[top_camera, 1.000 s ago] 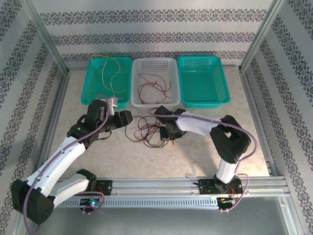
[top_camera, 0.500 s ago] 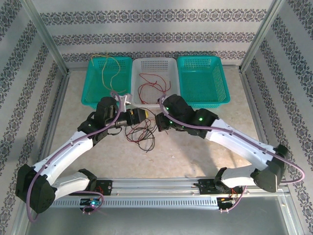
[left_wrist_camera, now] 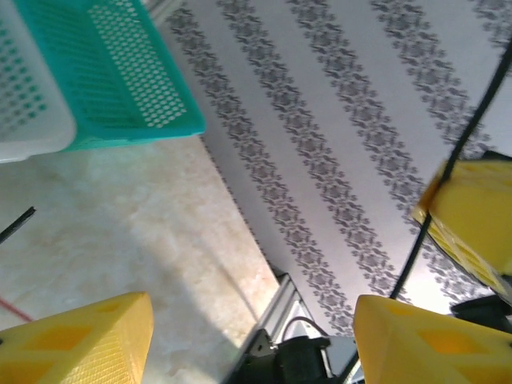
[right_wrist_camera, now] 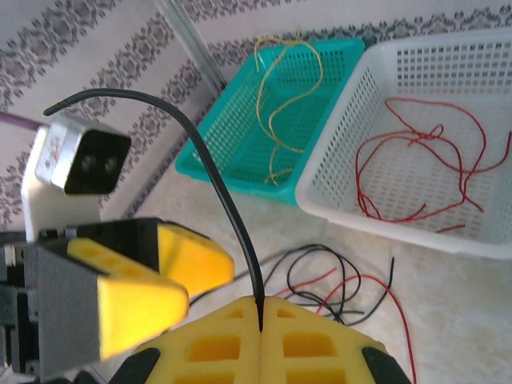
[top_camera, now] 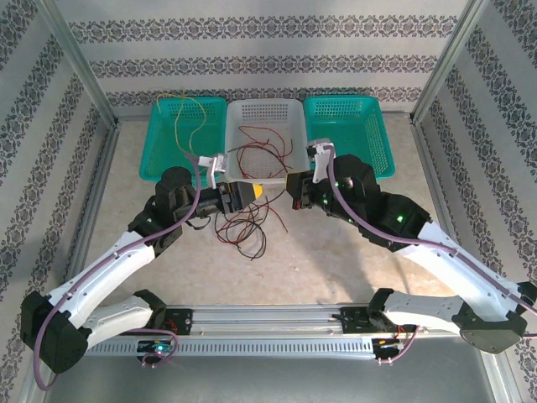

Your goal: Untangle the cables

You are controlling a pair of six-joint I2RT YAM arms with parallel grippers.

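**Right wrist view: one black strand pinched, the other fingers wide**

Right wrist camera showed the right fingers [right_wrist_camera: 264, 324] pressed together on a black cable [right_wrist_camera: 216, 184], which rose from the seam between the pads and arched away to the left. That grip looked meant to lift one strand clear of the tangle [top_camera: 243, 228] of black and red cables, which lay on the desk [top_camera: 336, 260] just near of the white basket [top_camera: 237, 113]. The left fingers [top_camera: 246, 191] stood wide apart with nothing between them, close beside the right pair and above the tangle. They were probably placed to share or hand over that strand.

Three baskets sat in a row at the far edge. The left teal basket [top_camera: 164, 147] carried a yellow cable [top_camera: 186, 126]. The white basket held a red cable [top_camera: 267, 151]. The right teal basket [top_camera: 348, 138] showed no cable that could be made out.
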